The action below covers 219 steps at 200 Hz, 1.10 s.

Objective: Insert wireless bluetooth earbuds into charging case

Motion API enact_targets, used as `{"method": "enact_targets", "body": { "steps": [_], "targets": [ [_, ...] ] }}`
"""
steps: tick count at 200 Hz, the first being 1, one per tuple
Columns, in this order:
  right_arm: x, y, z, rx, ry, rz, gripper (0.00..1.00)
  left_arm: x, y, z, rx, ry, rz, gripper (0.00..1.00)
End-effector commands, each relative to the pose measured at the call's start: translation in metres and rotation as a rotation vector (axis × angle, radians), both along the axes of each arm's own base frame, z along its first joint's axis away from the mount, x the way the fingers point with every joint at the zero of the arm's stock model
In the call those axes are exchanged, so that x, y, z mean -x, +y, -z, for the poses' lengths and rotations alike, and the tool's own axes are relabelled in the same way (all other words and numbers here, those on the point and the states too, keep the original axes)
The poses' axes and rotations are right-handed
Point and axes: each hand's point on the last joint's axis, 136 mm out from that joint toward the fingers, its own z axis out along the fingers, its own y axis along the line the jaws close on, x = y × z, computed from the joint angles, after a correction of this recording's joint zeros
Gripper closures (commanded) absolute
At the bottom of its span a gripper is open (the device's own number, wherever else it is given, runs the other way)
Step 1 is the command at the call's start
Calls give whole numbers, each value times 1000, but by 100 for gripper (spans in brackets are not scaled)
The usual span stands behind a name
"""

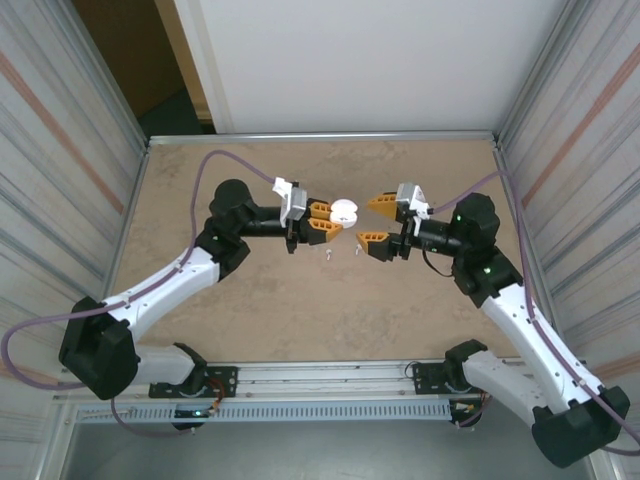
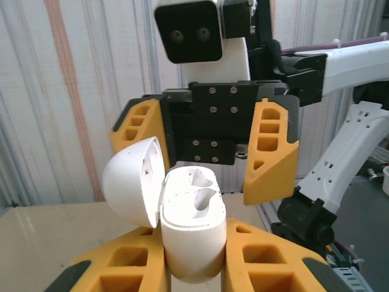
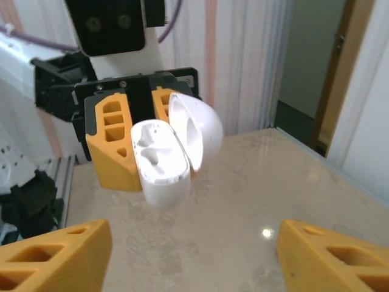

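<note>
While the white charging case point(image 2: 193, 231) sits pinched between the yellow fingers of the left gripper point(image 1: 325, 222), its round lid point(image 2: 130, 179) hangs open to one side. The two little holes inside the case look empty. The case is held up in the air over the middle of the table point(image 1: 250, 310). Right below it, two tiny white earbuds point(image 1: 328, 256) lie on the table, close together but not touching. The right gripper point(image 1: 376, 222) faces the case from just beside it, with its jaws wide apart and nothing in them.
</note>
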Motion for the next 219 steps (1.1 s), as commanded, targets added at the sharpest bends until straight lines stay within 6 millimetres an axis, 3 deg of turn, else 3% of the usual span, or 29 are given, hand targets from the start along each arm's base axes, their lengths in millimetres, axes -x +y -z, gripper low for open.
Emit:
{"method": "enact_targets", "body": {
  "steps": [1, 23, 58, 70, 95, 141, 177, 219],
  "targets": [
    [-16, -13, 27, 10, 115, 134, 22, -3, 16, -13, 45, -38, -53, 92],
    [-30, -20, 50, 20, 237, 232, 18, -5, 26, -13, 50, -43, -86, 94],
    [-53, -25, 96, 94, 529, 365, 21, -5, 41, -14, 59, -55, -135, 96],
    [-61, -22, 122, 161, 671, 405, 24, -4, 45, -15, 61, -62, -146, 96],
    [-69, -9, 154, 287, 867, 438, 31, 1, 49, -18, 62, -79, -152, 98],
    [-80, 22, 194, 463, 1001, 454, 36, 7, 52, -21, 69, -101, -155, 100],
    [-90, 34, 232, 567, 1165, 485, 44, 5, 53, -22, 85, -108, -166, 100],
    [-104, 51, 268, 643, 1230, 497, 50, 6, 53, -24, 90, -109, -161, 100]
  ]
}}
